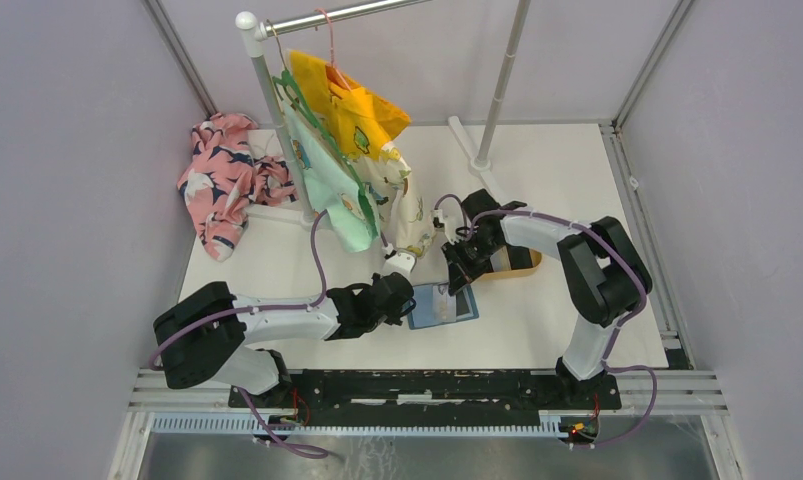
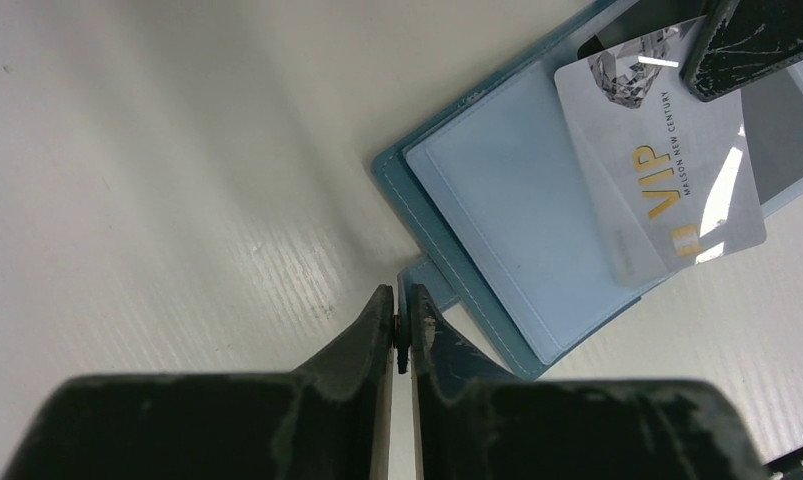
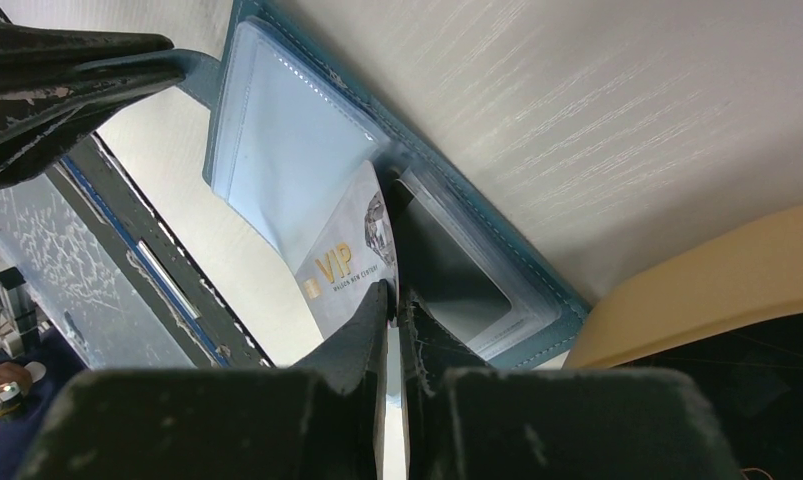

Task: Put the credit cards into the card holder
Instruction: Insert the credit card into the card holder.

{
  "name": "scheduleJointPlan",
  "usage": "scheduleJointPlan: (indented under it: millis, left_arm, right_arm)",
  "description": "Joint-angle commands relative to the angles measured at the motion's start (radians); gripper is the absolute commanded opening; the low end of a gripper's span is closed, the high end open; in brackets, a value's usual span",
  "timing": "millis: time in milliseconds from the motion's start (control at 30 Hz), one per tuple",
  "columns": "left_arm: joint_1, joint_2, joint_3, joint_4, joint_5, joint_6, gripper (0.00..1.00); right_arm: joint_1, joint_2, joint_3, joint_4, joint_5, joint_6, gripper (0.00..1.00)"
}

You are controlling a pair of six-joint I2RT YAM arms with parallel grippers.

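The teal-blue card holder lies open on the white table, its pale blue slots facing up. My left gripper is shut on its snap tab at the left edge. A credit card, silver-grey with gold "VIP" lettering, is tilted over the holder's middle. My right gripper is shut on the card's edge; in the top view this gripper hangs just above the holder's far side. A dark rectangle shows in the clear pocket of the other half.
A tan oval tray sits right behind the holder, under my right wrist. A clothes rack with hanging garments stands at the back left, and floral cloth is piled beside it. The rack's second pole rises at back centre.
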Motion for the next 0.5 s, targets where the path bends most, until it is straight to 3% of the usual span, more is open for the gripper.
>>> scheduleJointPlan:
  millis: [0,467]
  left_arm:
    - [0.006,-0.021,0.015,0.058,-0.008,0.044,0.15]
    - [0.004,0.009,0.028,0.067,0.021,0.049,0.15]
  right_arm:
    - [-0.005,0.044,-0.012,-0.029,0.079,-0.017,0.09]
    - [-0.003,0.109,0.028,-0.043,0.027,-0.009,0.1]
